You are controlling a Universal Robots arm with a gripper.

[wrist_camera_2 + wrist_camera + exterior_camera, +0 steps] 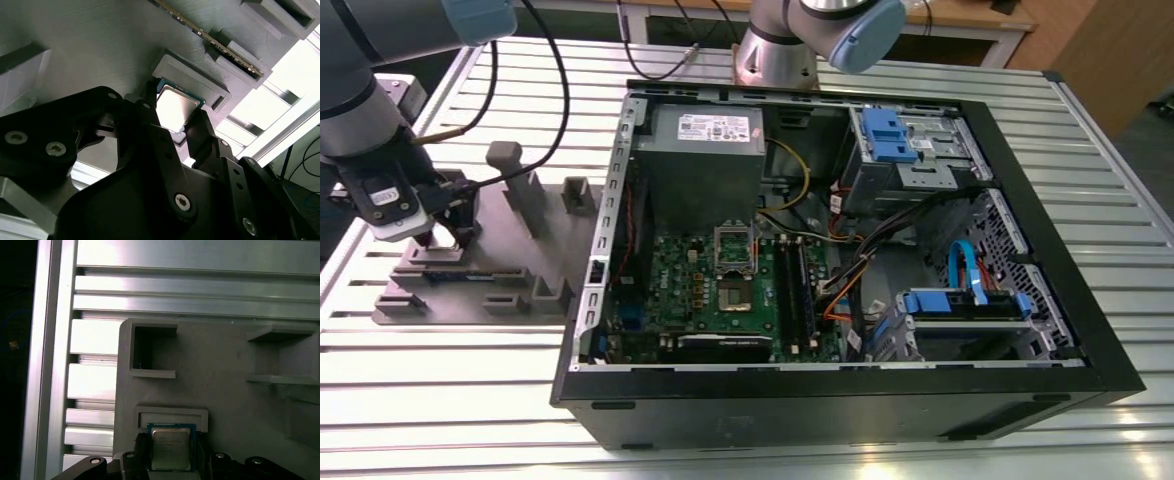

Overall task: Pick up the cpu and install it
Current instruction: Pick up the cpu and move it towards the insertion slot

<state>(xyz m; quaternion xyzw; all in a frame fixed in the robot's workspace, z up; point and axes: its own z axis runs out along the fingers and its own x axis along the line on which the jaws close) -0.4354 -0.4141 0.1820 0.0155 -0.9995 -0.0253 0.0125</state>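
Observation:
The cpu (176,106) is a small square chip with a shiny metal top, lying at a raised pocket of the grey fixture (480,292). In the first wrist view the cpu (170,447) sits just below the pocket's frame. My gripper (173,113) is down over it, one black finger against each of two opposite edges, shut on the cpu. In the exterior view the gripper (432,236) stands at the fixture's far end, at the exterior view's left. The motherboard's socket (736,250) lies inside the open computer case (594,300).
The grey fixture carries upright posts (507,165) and several slots beside the gripper. A memory stick (210,37) rests in one slot near the cpu. Cables, drive bays (907,140) and a power supply (704,135) crowd the case. A second arm's base (781,50) stands behind it.

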